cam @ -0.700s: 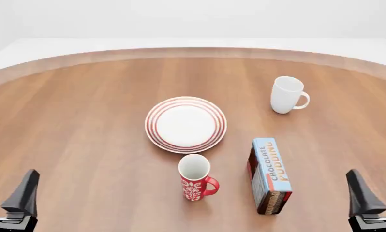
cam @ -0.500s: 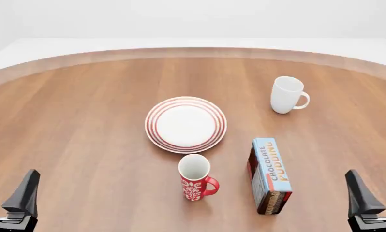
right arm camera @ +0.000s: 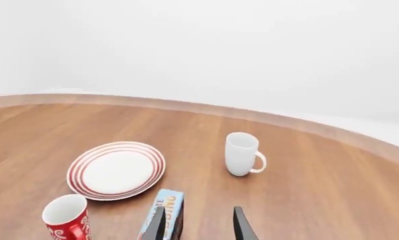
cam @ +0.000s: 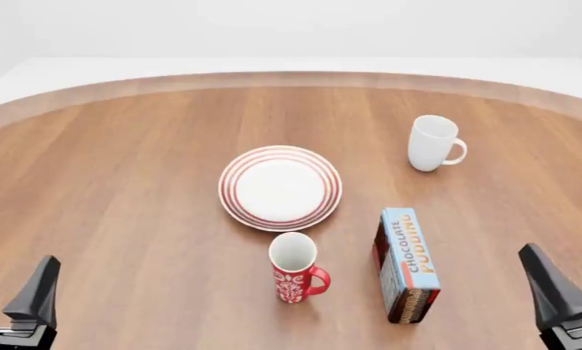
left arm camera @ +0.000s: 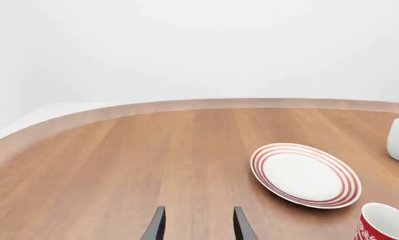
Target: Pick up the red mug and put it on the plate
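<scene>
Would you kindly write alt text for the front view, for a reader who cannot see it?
A tall red patterned ceramic mug stands upright on a brown wooden table, just in front of an empty round white plate with red rim rings. A chocolate pudding box lies right of it, a plain white mug farther back.

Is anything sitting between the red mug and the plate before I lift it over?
Nothing visible. The red mug stands just on the near side of the plate with bare table between them; the pudding box lies off to the mug's right.
</scene>
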### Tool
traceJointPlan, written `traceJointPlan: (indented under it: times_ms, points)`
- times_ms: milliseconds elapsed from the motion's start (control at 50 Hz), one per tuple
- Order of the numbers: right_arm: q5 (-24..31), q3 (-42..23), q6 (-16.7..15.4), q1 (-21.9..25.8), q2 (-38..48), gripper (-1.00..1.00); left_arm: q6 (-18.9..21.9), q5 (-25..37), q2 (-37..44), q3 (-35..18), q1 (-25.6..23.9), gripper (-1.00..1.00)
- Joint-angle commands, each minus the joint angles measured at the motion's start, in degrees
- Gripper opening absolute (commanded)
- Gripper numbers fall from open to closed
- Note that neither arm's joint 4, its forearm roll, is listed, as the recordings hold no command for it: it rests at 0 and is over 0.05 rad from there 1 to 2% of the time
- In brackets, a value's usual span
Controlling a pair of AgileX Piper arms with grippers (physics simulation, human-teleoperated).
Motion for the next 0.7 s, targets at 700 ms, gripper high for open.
traceJointPlan:
  times_ms: [700]
  points:
    - [16.16,-27.96,-10.24,27.41,25.71,1.0,0.0,0.0,0.0,0.0,0.0,1.0]
